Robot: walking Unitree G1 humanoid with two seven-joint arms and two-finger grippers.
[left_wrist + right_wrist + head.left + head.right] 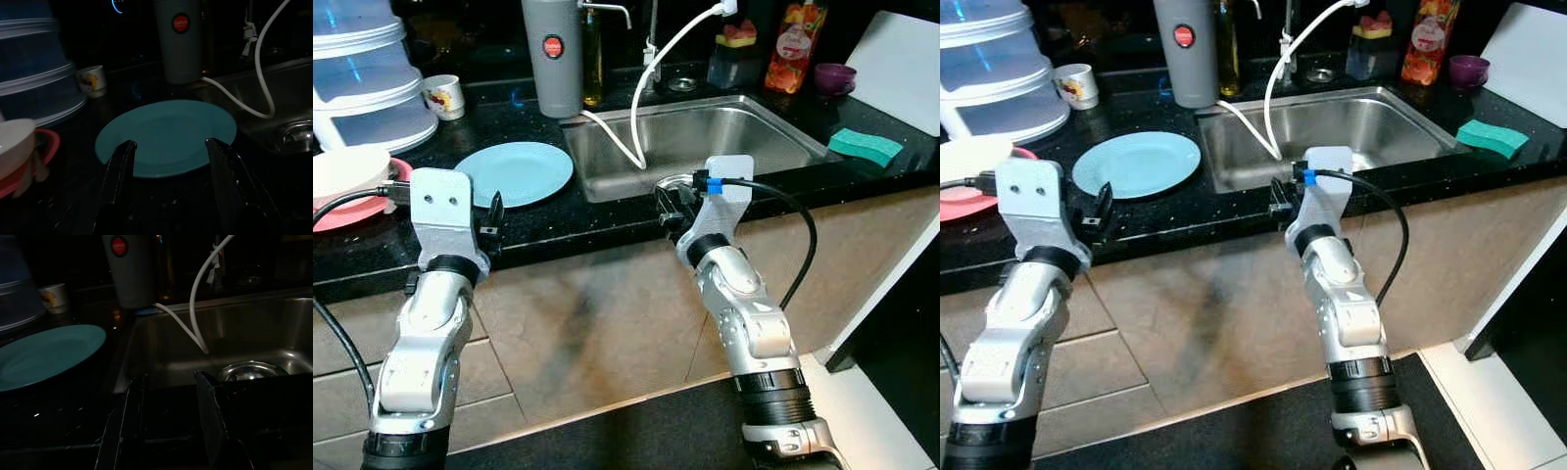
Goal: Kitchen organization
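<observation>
We stand at a black speckled counter (558, 220) with a steel sink (773, 147) set into it. Our left gripper (168, 147) hovers just short of a light blue plate (514, 172) lying flat on the counter beside the sink, its fingers spread apart and empty. Our right gripper (168, 382) hangs at the sink's front edge, fingers likewise parted and holding nothing — beyond them we see a shiny metal bowl (252, 371) on the sink floor. A white hose (641, 108) droops into the basin. Behind stand a grey canister (553, 54) with a round red label — its writing too small to read — a small printed cup (443, 96), and a green sponge (867, 147).
</observation>
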